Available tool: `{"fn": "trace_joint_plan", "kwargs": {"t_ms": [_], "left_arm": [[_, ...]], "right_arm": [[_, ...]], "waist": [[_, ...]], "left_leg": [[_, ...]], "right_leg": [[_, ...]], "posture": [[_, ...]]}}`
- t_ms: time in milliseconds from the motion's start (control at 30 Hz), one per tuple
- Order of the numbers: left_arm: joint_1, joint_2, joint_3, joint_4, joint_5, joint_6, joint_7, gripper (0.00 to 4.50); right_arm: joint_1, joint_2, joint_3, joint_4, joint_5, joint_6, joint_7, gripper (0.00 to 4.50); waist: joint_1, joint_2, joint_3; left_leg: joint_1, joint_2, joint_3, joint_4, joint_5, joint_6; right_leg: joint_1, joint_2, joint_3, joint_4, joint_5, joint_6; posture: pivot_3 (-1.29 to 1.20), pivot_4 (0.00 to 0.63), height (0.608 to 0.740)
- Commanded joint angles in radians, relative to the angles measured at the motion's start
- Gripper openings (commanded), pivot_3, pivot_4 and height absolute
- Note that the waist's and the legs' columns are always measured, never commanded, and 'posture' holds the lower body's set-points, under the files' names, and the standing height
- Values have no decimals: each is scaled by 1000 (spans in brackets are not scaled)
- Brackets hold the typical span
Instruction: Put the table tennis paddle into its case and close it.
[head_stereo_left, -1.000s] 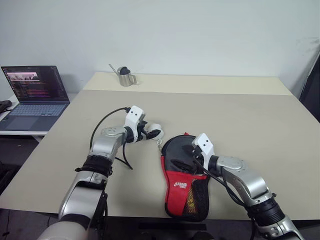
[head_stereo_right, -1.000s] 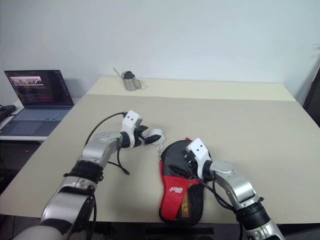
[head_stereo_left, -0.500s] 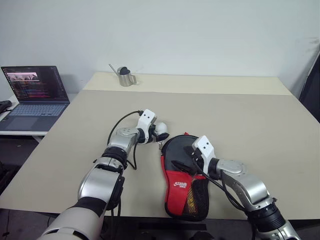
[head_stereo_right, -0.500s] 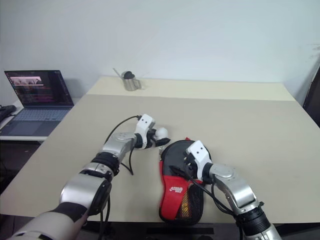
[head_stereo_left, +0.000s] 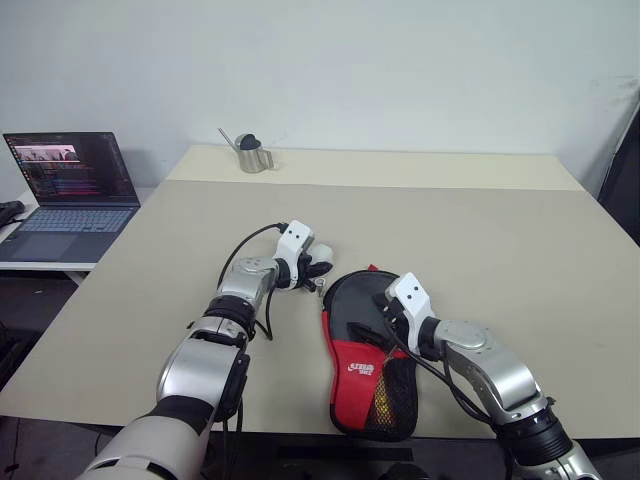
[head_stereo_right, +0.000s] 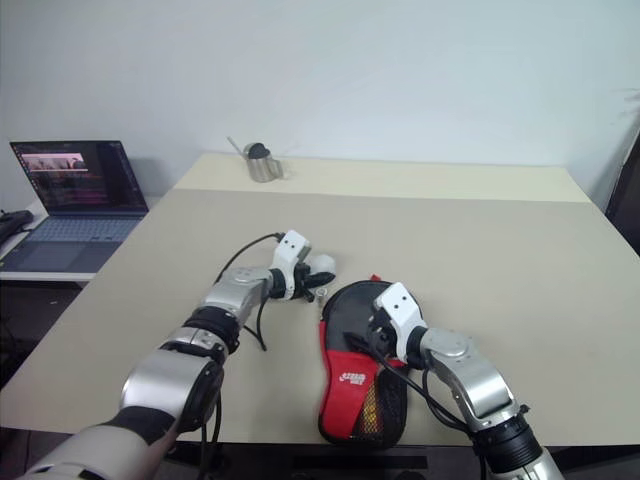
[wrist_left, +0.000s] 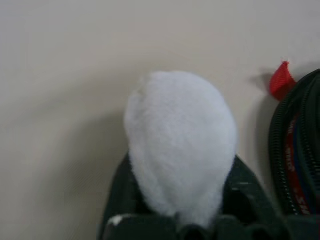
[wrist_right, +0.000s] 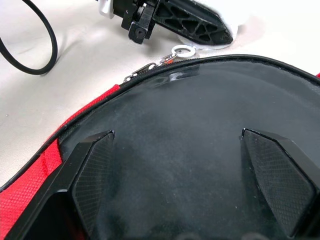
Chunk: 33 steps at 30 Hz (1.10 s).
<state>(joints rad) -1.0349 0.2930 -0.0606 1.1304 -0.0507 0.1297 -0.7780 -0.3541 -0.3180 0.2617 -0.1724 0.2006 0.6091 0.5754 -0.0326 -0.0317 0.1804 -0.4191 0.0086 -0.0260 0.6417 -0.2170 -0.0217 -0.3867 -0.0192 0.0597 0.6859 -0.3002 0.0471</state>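
The beige table (head_stereo_left: 480, 230) carries the case (head_stereo_left: 365, 350) and a metal cup (head_stereo_left: 252, 155).

paddle handle (head_stereo_left: 372, 385) inside case (head_stereo_left: 365, 400)

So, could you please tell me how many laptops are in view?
1: an open dark laptop with its screen lit, on a low white side surface beside the beige table's far-left edge.

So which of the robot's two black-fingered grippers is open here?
The right gripper: its fingers stand wide apart over the black and red fabric paddle case. The left gripper is shut on a white fluffy pompom.
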Motion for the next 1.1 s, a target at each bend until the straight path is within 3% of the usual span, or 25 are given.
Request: {"fn": "trace_joint_plan", "kwargs": {"t_ms": [33, 200, 367, 667, 1100], "left_arm": [[19, 20, 20, -55, -5, 22, -10, 322], [47, 42, 8, -109, 11, 33, -26, 314], [-3, 25, -18, -47, 57, -3, -3, 313], [-122, -59, -65, 137, 174, -138, 171, 313], [-157, -109, -70, 206, 257, -204, 299, 312]], "right_arm": [[-7, -16, 30, 2, -19, -37, 35, 4500], [-14, -31, 75, 63, -53, 2, 59, 4500], [-13, -30, 82, 85, -74, 16, 47, 4500], [13, -19, 79, 89, -86, 49, 22, 4500], [53, 2, 83, 73, -86, 89, -22, 4500]], "waist": [[0, 0, 0], [-4, 0, 0], [-3, -1, -1], [1, -3, -3], [1, -5, -6]], "left_leg": [[0, 0, 0, 1, 0, 0], [1, 0, 0, 2, 0, 0], [3, 1, 0, 3, 0, 0], [4, 0, 0, 4, 0, 0], [11, 0, -1, 4, 0, 0]], "right_leg": [[0, 0, 0, 1, 0, 0], [0, 1, 1, 4, 0, 0], [1, 1, 1, 5, 0, 0], [4, 1, -1, 5, 0, 1], [14, 1, -4, 1, 0, 2]], "posture": [[0, 150, 740], [0, 150, 740], [0, 150, 740], [0, 150, 740], [0, 150, 740]]}}
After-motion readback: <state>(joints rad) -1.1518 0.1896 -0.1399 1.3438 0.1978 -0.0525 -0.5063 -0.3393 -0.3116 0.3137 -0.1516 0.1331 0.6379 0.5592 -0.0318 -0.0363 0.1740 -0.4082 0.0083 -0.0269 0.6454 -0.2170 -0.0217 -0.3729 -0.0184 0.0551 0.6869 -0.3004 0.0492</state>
